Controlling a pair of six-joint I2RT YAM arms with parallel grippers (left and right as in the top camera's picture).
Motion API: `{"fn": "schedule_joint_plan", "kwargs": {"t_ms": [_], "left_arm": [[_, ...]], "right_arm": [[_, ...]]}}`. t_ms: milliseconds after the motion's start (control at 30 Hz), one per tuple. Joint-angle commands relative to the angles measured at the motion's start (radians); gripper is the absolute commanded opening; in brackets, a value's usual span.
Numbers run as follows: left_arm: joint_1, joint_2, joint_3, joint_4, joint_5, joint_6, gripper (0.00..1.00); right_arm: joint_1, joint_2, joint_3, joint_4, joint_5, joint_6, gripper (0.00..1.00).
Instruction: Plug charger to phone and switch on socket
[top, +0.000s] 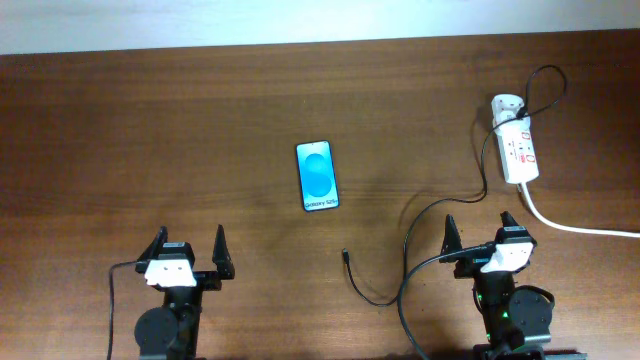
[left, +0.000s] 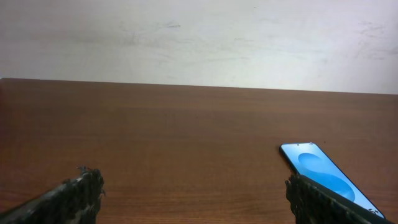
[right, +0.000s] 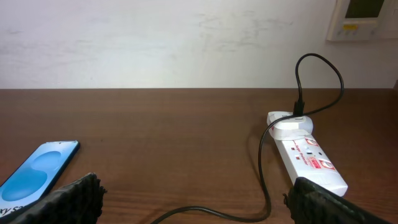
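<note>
- The phone (top: 317, 176) lies flat and face up near the middle of the table (top: 150, 130), its blue screen lit with a lighter blue oval and a line of dark text at its near end; its edges are dark.
- The charger (right: 260, 163) is a thin black cable. Its white adapter block (right: 291, 124) sits in the far end of the socket (top: 519, 152), and the cable loops up beyond it, then trails across the wood.
- The small plug tip (top: 345, 255) rests on the bare table, near the phone's lower right corner but apart from it.
- The socket is a white oblong strip with red markings at the far right; a thick white cord (top: 570, 225) runs off to the right edge.
- The left gripper (top: 191, 240) and right gripper (top: 478, 225) sit at the near edge, fingers spread wide, holding nothing.
- The table is dark brown wood grain; behind it stands a scuffed white wall (left: 199, 37) with a pale wall panel (right: 367, 18) at upper right.
</note>
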Motion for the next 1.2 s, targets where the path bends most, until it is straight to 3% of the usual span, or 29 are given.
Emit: {"fn": "schedule_joint_plan", "kwargs": {"t_ms": [0,1167], "left_arm": [[-0.005,-0.002,-0.002,-0.008,-0.007,0.015,0.99],[-0.005,-0.002,-0.002,0.015,-0.006,0.015,0.99]], "right_arm": [[0.008,-0.006,-0.005,-0.005,0.011,0.003,0.98],[0.008,-0.006,-0.005,-0.005,0.011,0.004,0.98]]}}
